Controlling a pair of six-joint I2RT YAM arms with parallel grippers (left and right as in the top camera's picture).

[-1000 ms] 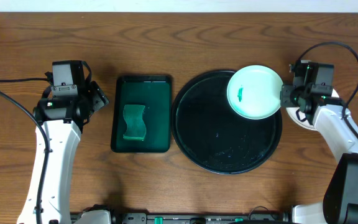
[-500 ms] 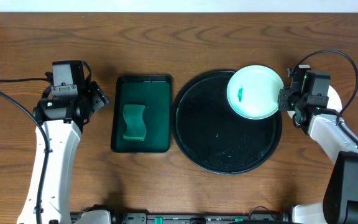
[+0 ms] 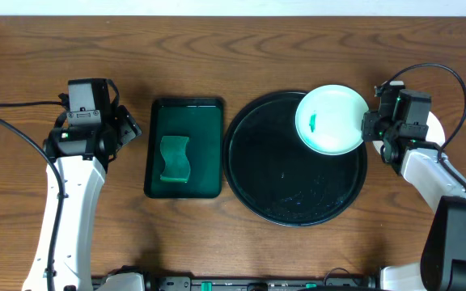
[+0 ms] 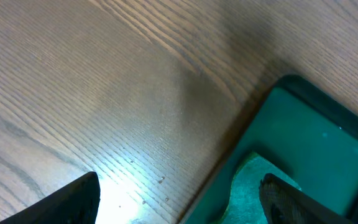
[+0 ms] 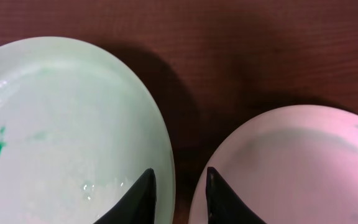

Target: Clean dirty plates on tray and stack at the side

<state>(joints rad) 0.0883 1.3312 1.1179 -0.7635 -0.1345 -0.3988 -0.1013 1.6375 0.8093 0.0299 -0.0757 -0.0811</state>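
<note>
Since earlier, right pincer [image 5: 179, 182] edged left onto smeared plate [image 3: 330, 120] rim, closing on it, upper right of tray [image 3: 257, 174], left pincer [image 4: 179, 186] spread above worktop [image 4: 104, 93]

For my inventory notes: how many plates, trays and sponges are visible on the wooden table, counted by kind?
Small round pale plates: 2, green-smeared plate, white plate off the tray
Trays: 2, large round black tray, rectangular dark green tray
Green sponge: 1
Total: 5
</note>
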